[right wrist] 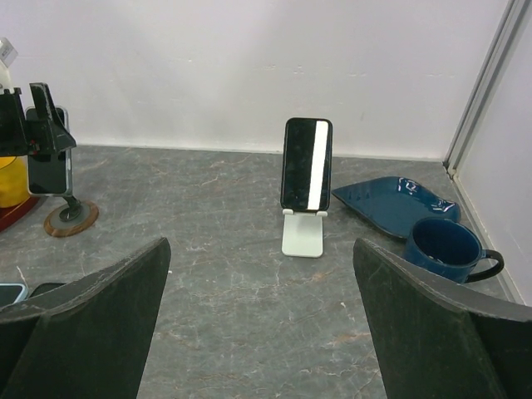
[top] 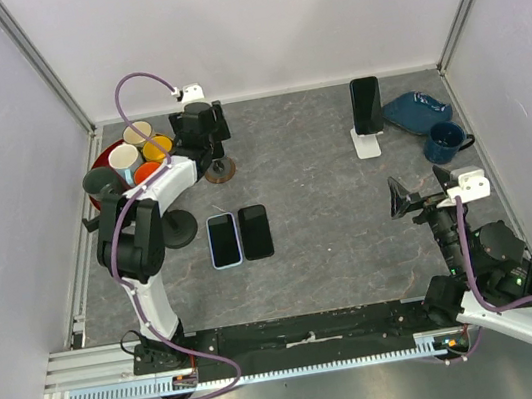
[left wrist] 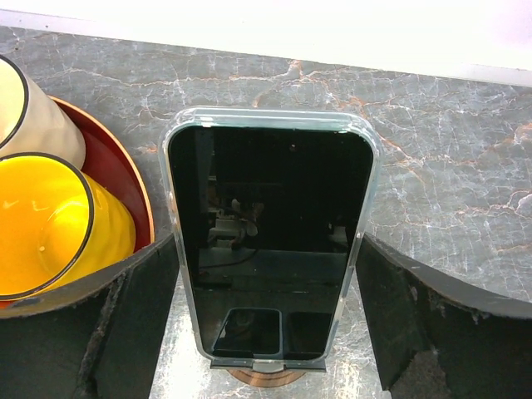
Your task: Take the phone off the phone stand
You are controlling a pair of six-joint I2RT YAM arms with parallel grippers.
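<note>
The grey marbled counter (top: pixel 319 211) carries everything here. The left arm (top: pixel 158 191) reaches to the far left part of it, and the left claw (left wrist: pixel 266 245) is closing in on a clear-cased phone (left wrist: pixel 274 191) – its black fingertips (left wrist: pixel 158 274) are beside the case on both long edges. The phone stands upright with its screen dark. Its lower end sits in the lip of a phone stand (right wrist: pixel 71 218) with a round wooden foot, so it is not yet off the stand.

The right claw (right wrist: pixel 262 245) hangs near the right front of the counter, spread wide with nothing between its fingers.

Just left of the clear-cased phone is a red tray (left wrist: pixel 125 170) holding several cups, among them a yellow cup (left wrist: pixel 50 224) and a cream cup (left wrist: pixel 33 116). At the far right lie a dark blue plate (right wrist: pixel 391 204) and, just in front of it, a blue mug (right wrist: pixel 445 245). Beside the plate a black phone (right wrist: pixel 306 164) leans on a white stand (right wrist: pixel 303 234). Near the counter's middle two more phones lie flat side by side – a light-cased phone (top: pixel 224 240) and a dark phone (top: pixel 255 232).
</note>
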